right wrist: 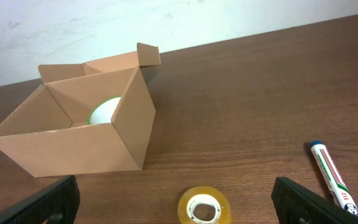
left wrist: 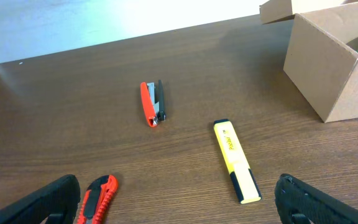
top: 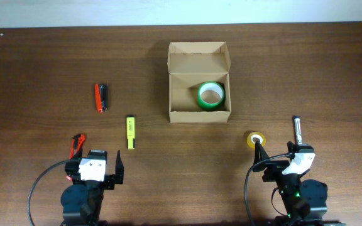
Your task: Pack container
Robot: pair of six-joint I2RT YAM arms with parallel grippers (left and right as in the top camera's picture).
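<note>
While it idles at the near edge, left gripper [top: 96, 164]: fingers spread wide, nothing in them
Right gripper [top: 283, 160]: same deal, wide open and empty
Utility knife [top: 77, 145]: red, lying just beside the left gripper, not touched
Clear tape roll [right wrist: 205, 210]: yellowish, flat on the table right in front of the right gripper
Marker [top: 298, 129]: white barrel, dark cap, just right of that roll
Highlighter [top: 131, 132]: yellow, a bit further out on the left side
Red-and-black tool [top: 101, 97]: further still on the left, maybe a small stapler, honestly can't tell
Container [top: 200, 116]: cardboard box past mid-table, slightly right of centre, well apart from both grippers
Green tape roll [top: 200, 97]: already lying flat inside the box, right half
Progress: early days imo. One item packed, five loose on the table, lid not closed
Box orientation: opening faces up, flap lid hinged on the far side and folded back; long axis looks left-right, square to the table edge
</note>
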